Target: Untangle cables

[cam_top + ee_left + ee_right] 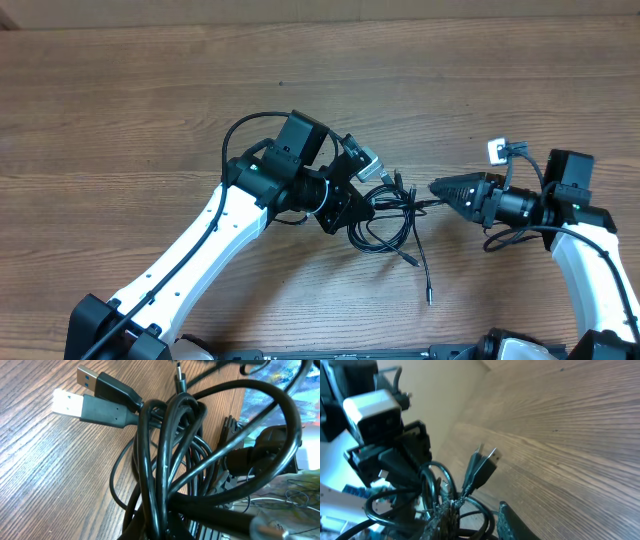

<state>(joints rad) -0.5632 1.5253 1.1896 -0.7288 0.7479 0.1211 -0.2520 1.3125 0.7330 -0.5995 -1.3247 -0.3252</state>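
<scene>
The cables (390, 215) hang in a knotted bundle above the counter (150, 100), between the two arms. The left end effector (362, 207) is clamped on the bundle. The right end effector (437, 188) meets a strand; its jaws are partly open.

I see cables (165, 460) glossy black. Plug tips (67, 402) silver, one with blue insert. Table (150, 100) brown wood, darker grain streaks. My left arm (215, 235), right arm (590, 265): white shells, black joints.
</scene>
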